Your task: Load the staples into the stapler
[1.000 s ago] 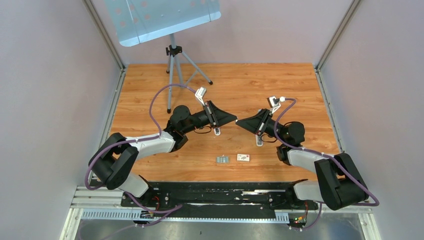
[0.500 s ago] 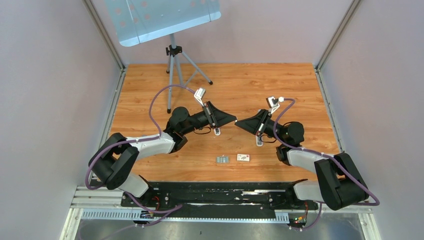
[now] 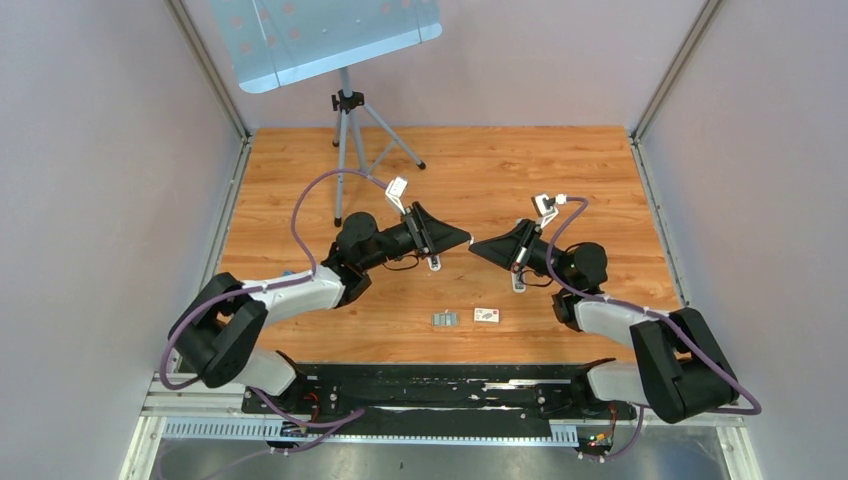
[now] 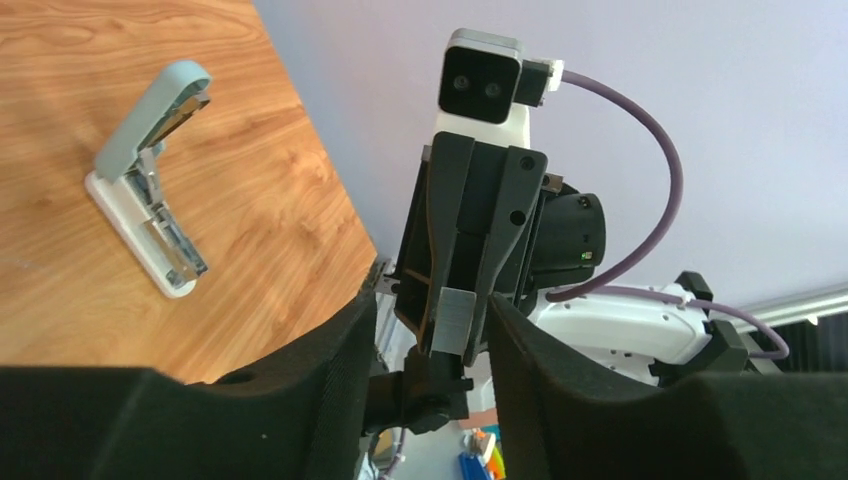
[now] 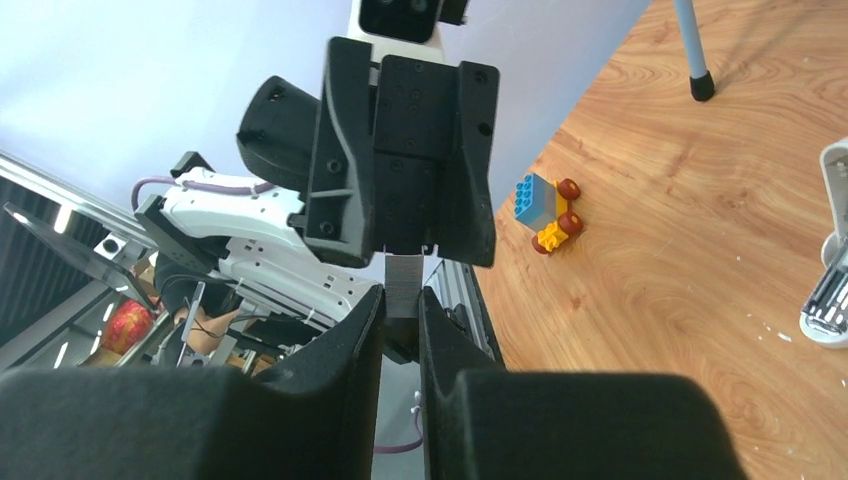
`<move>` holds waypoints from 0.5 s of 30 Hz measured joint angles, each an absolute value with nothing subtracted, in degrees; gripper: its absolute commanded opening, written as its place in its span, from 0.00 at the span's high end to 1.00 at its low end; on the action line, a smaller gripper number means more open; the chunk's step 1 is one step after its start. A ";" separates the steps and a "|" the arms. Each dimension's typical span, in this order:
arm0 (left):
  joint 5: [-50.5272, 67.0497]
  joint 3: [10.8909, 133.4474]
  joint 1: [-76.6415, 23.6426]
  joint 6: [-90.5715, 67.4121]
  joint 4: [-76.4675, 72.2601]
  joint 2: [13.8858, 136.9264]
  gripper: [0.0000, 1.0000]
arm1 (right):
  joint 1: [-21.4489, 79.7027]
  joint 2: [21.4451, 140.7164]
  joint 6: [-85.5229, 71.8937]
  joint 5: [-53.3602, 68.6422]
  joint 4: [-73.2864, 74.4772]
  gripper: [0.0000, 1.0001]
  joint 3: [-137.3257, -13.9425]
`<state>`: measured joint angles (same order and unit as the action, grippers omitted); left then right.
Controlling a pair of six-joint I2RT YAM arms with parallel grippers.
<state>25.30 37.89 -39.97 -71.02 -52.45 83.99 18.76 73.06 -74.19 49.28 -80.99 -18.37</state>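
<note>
My right gripper (image 5: 402,297) is shut on a grey strip of staples (image 5: 403,283) and holds it above the table. My left gripper (image 4: 430,312) is open, tip to tip with the right one, its fingers either side of that strip (image 4: 457,322) without touching it. In the top view the two grippers meet at mid-table, left (image 3: 461,240) and right (image 3: 476,247). More staples (image 3: 445,319) lie flat near the front edge. An open stapler (image 4: 140,195) with a pale top and white base lies on the wood; it also shows in the top view (image 3: 517,281).
A small white printed box (image 3: 487,315) lies right of the loose staples. Another white stapler-like piece (image 3: 434,263) lies under the left gripper and shows in the right wrist view (image 5: 830,290). A toy block car (image 5: 545,205) sits on the wood. A tripod (image 3: 347,140) stands at the back.
Both gripper tips have barely moved, still meeting tip to tip. The left arm's elbow has shifted a little. The staple strip stays in the right gripper.
</note>
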 measured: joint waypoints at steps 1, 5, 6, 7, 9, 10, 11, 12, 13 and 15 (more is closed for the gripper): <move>24.82 37.89 -39.86 -69.97 -50.41 82.87 0.45 | 18.76 72.55 -73.56 49.23 -79.72 0.83 -18.37; 22.41 38.37 -39.11 -64.75 -42.00 77.56 0.30 | 18.76 68.36 -69.52 48.71 -71.31 0.83 -18.39; 21.45 39.03 -39.03 -62.76 -38.89 75.96 0.27 | 18.76 66.61 -67.85 48.49 -68.03 0.83 -18.41; 20.51 39.66 -38.94 -60.93 -36.40 74.74 0.23 | 18.76 64.84 -66.08 48.18 -64.34 0.83 -18.61; 18.26 42.22 -38.87 -56.36 -28.77 71.83 0.14 | 18.76 60.75 -61.25 46.98 -53.93 0.83 -19.97; 17.12 43.75 -38.81 -54.00 -24.95 70.54 0.09 | 18.76 59.22 -58.92 46.22 -49.47 0.82 -20.82; 15.86 45.25 -38.79 -51.64 -21.26 69.36 0.02 | 18.76 57.21 -55.57 44.27 -42.02 0.82 -22.57; 14.92 46.28 -38.74 -49.71 -18.55 68.45 0.00 | 18.76 55.96 -52.99 42.78 -37.10 0.82 -23.90; 13.67 47.31 -38.74 -47.59 -15.35 67.24 0.00 | 18.76 54.63 -49.71 40.29 -30.02 0.82 -26.09; 11.44 48.34 -38.74 -43.66 -9.50 64.64 0.00 | 18.76 53.17 -44.21 35.53 -19.09 0.82 -29.78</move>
<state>11.44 48.34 -38.74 -43.66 -9.50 64.64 18.76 53.17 -44.21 35.53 -19.09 -29.78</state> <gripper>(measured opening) 0.993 0.180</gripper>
